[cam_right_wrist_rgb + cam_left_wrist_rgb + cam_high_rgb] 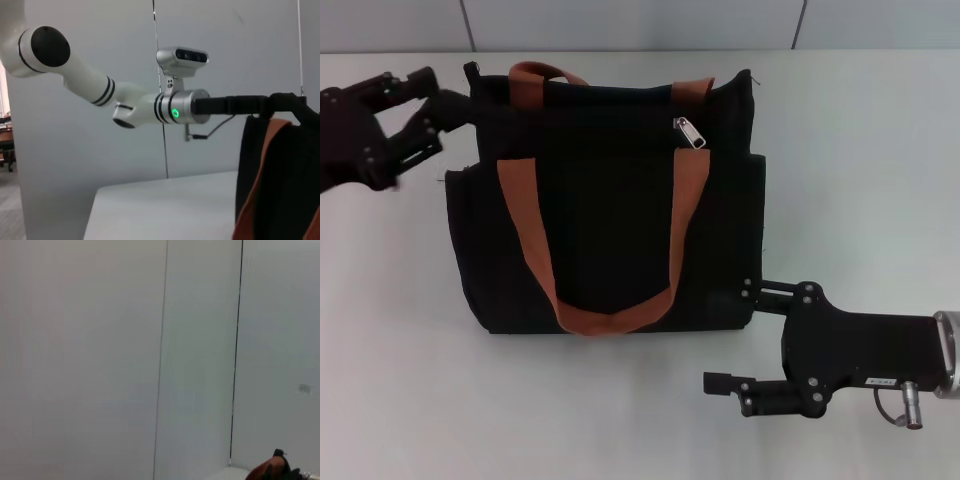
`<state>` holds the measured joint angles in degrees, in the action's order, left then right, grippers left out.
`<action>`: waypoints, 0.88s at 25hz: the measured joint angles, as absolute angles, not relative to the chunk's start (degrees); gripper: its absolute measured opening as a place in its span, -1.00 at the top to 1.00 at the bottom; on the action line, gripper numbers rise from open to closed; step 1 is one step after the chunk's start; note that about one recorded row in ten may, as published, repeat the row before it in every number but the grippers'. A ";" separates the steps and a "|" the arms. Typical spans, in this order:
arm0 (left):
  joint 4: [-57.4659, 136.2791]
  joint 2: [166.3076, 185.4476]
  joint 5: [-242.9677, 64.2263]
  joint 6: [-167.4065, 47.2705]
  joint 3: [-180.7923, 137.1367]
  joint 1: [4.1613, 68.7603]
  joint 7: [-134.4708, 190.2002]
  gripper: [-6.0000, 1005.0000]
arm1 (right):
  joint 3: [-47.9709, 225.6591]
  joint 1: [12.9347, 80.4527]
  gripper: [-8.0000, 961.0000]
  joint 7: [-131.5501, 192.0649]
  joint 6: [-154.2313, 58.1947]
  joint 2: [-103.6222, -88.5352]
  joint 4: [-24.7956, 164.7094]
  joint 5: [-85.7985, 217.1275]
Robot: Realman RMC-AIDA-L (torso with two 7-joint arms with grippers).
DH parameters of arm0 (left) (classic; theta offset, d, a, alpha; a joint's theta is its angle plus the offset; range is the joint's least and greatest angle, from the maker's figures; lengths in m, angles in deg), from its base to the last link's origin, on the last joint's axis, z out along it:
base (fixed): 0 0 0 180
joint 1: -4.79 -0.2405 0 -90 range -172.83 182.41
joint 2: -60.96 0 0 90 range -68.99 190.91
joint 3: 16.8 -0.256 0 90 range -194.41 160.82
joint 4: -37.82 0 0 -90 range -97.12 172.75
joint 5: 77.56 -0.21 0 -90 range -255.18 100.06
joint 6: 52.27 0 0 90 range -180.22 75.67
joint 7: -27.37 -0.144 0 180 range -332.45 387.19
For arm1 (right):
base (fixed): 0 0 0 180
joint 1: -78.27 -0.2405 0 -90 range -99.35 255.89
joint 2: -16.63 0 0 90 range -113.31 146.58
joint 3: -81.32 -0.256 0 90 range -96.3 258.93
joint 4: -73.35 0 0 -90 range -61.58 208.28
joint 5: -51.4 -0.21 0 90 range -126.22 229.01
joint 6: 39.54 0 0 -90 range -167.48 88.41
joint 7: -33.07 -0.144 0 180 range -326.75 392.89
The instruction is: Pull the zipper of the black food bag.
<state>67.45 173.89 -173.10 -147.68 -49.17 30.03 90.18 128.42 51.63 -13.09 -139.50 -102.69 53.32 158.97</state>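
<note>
The black food bag [610, 210] lies on the white table [390, 350] with its two rust-orange handles [525, 230] facing me. The silver zipper pull [688, 131] sits on the zipper line near the bag's upper right. My left gripper [458, 102] is at the bag's upper left corner and is opening on the fabric edge. The right wrist view shows it [285, 102] meeting the bag's top [280, 165]. My right gripper [730, 335] is open and empty by the bag's lower right corner, one finger [760, 292] next to the bag's side.
Grey wall panels [640, 25] stand behind the table's far edge. The left arm's white links with a green ring light [175, 113] reach across in the right wrist view. The left wrist view shows mostly wall, with a bit of handle [265, 472] at one corner.
</note>
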 joint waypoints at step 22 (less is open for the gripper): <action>72.66 172.52 -178.75 -167.65 -58.32 24.22 90.31 -0.65 | 130.25 48.51 -0.58 -12.85 -136.34 -102.81 54.09 159.24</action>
